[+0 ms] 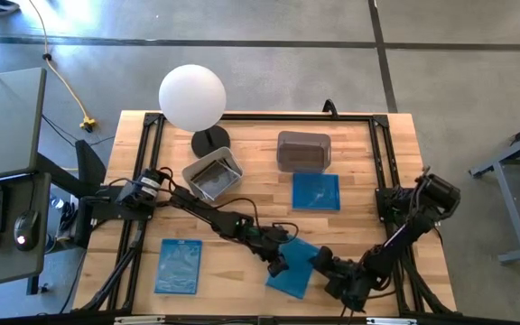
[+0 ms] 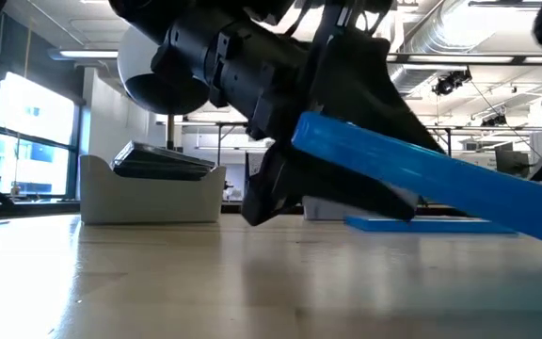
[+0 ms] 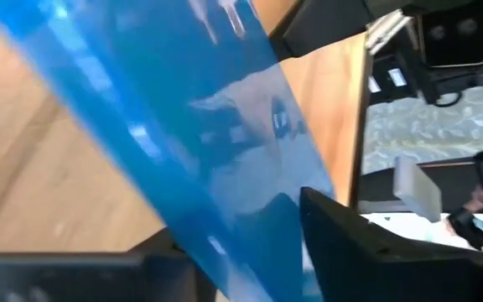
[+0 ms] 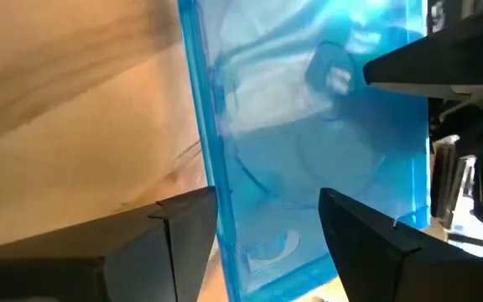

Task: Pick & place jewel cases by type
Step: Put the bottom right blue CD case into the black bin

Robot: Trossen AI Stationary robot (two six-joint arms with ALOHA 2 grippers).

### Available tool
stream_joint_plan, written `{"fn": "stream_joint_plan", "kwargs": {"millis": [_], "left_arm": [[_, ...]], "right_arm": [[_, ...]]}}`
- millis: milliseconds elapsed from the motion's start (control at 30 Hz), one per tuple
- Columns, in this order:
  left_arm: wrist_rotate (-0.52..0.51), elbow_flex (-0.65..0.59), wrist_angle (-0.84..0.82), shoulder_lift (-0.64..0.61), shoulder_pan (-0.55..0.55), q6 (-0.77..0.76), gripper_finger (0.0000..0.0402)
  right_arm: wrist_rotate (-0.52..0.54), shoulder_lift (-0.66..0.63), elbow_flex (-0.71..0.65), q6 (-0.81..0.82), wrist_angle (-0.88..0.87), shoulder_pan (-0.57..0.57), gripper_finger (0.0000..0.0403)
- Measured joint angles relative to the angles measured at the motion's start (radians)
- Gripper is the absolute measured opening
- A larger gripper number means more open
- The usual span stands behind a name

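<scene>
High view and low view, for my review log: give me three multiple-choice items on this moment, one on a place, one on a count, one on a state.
1. Where is the tub holding dark cases?
A. beside the white ball's stand
B. at the table's front right corner
C. off the table

2. How many blue jewel cases show in the high view?
A. one
B. three
C. five

3. How is the blue case between the grippers?
A. flat on the table
B. tilted, one edge raised
C. inside a tub

Answers:
1 A: the tub sits just in front of the stand.
2 B: one at front left, one mid-right, one between the left gripper and right gripper.
3 B: the held case slopes above the table.
</scene>
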Motion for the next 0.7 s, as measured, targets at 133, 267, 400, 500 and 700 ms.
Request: {"fn": "stream_joint_plan", "kwargs": {"millis": [133,267,400,500,700], "left_arm": [[0.044,0.001,0.03,-0.003,0.017,0.0,0.0085],[0.116,0.001,0.031,-0.007,0.045,-0.005,0.003],[0.219,0.003,0.07,-0.009,0.085,0.028,0.0009],[0.3,0.007,0.125,-0.004,0.115,0.035,0.0016],[0.335,0.108,0.103,-0.003,0.16,0.113,0.0019]], "right_arm": [[0.071,0.0,0.0,0.037,0.0,0.033,0.0204],[0.256,0.0,0.018,0.048,-0.011,0.093,0.0204],[0.368,0.0,0.07,0.082,-0.037,0.152,0.0204],[0.379,0.0,0.1,0.212,-0.094,0.176,0.0204],[0.491,-0.001,0.127,0.453,-0.161,0.242,0.0204]]}}
